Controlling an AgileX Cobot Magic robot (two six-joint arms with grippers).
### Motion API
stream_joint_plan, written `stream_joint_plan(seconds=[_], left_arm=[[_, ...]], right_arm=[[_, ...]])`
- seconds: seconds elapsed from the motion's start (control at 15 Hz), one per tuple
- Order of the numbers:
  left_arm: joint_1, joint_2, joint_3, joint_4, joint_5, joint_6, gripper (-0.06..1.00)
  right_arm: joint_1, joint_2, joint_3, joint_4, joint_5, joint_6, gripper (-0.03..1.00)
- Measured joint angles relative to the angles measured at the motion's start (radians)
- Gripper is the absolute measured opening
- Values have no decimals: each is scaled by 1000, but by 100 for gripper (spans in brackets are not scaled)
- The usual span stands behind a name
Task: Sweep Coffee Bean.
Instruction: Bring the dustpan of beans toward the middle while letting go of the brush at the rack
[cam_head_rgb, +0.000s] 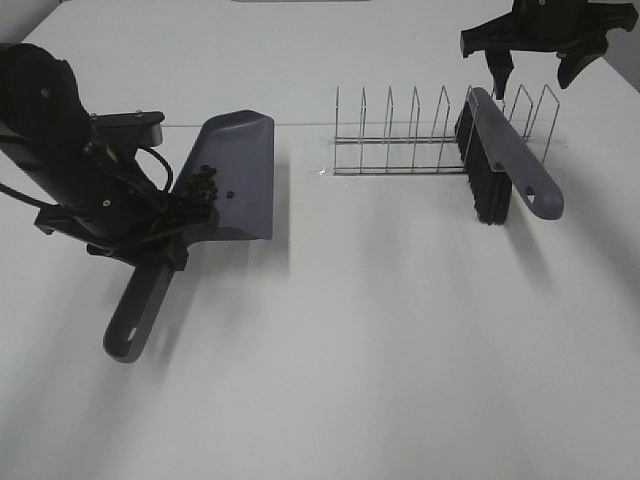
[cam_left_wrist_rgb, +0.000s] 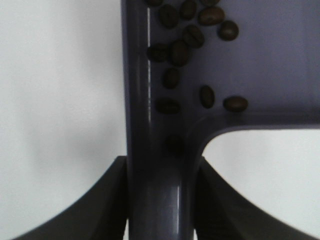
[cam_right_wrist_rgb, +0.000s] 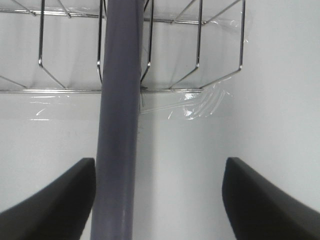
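The white table bears a wire rack fixed with clear tape, and a grey dustpan beside the rack's left end.

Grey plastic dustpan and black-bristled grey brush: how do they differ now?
The dustpan is clamped at its handle by the left tool; the brush rests in the metal wire rack, right tool open above it. The dustpan carries coffee beans; the brush none. Both are grey plastic.

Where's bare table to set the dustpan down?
The table in front of the rack and right of the dustpan is bare. So is the gap between dustpan and rack. Crowded: the rack's right end, where the brush leans.
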Motion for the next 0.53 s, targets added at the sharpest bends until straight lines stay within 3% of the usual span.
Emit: stream_joint_plan(seconds=[0.2, 0.53], left_arm=[[-81, 33, 0, -31, -40, -16, 36], [-92, 142, -12, -39, -42, -19, 36]], right_arm=[[0, -5, 0, 3, 26, -4, 68], [0, -5, 0, 10, 29, -4, 68]])
